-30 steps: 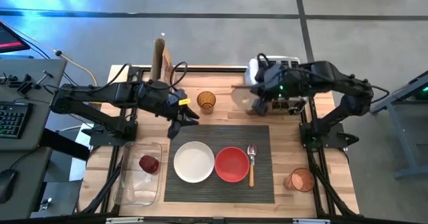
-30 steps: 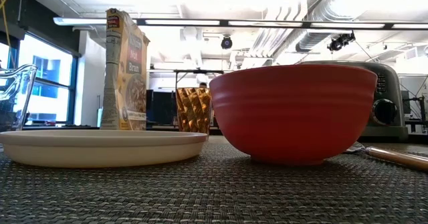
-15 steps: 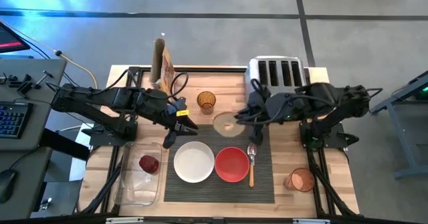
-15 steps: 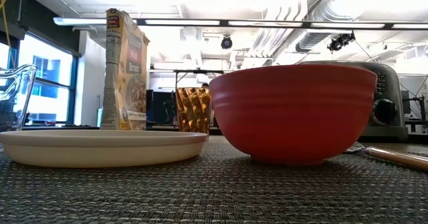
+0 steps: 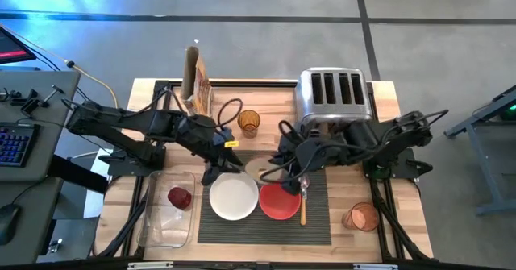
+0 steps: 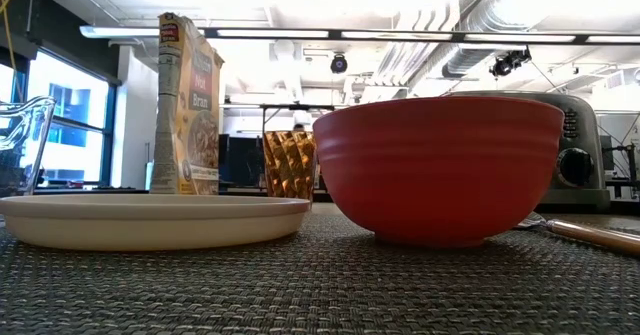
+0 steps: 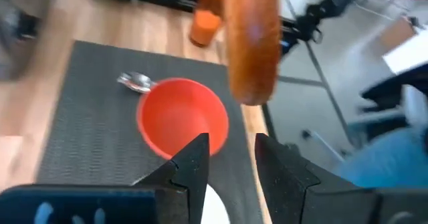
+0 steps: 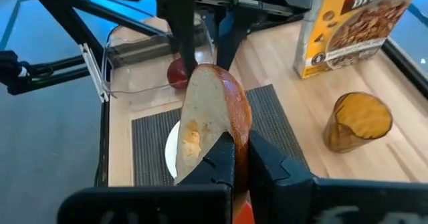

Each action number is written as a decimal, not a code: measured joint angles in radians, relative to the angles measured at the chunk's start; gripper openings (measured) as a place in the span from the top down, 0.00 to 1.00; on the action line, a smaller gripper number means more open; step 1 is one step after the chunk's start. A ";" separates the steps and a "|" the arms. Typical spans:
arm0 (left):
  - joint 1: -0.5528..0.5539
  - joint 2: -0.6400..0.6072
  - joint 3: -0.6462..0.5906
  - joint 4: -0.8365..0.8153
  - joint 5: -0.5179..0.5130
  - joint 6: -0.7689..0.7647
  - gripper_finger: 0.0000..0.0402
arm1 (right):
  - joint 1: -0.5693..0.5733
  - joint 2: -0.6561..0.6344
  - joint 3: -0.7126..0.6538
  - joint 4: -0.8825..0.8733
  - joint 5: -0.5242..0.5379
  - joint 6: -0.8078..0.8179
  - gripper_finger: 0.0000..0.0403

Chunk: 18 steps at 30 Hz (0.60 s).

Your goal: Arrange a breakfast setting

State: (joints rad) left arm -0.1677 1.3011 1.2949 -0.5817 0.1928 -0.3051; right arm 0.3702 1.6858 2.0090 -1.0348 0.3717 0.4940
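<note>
Toasted brown on its crust, the bagel [image 8: 212,117] hung pinched edgewise in the right end effector [image 8: 234,150], above the mat [image 5: 318,209] between plate [image 5: 234,196] and bowl [image 5: 280,200]. Light, stiff and crumbly, it probably wanted a gentle rim grip. Left end effector [image 7: 231,150] hovered nearby, slightly spread, empty.

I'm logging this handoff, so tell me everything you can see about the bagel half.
The bagel half is held on edge in the right tool, pinched at its upper rim. Its cut face is pale and its crust glossy brown. It hangs above the mat's far edge, between the white plate and red bowl, with the left tool close beside it.
</note>
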 joint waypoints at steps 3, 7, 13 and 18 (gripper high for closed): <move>-0.002 0.005 0.000 0.002 0.059 -0.007 0.69 | 0.006 0.014 0.000 0.002 0.002 0.024 1.00; -0.014 0.012 0.000 0.017 0.068 -0.022 0.64 | 0.010 0.030 0.000 0.021 0.002 0.045 1.00; -0.026 0.017 0.001 0.061 0.066 -0.060 0.60 | 0.011 0.038 0.000 0.025 0.003 0.075 1.00; -0.025 0.016 0.001 0.064 0.060 -0.106 0.60 | 0.011 0.038 0.000 0.032 0.003 0.074 1.00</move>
State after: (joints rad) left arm -0.1931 1.3174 1.2957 -0.5173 0.2524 -0.4114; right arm 0.3809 1.7237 2.0090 -1.0027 0.3748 0.5685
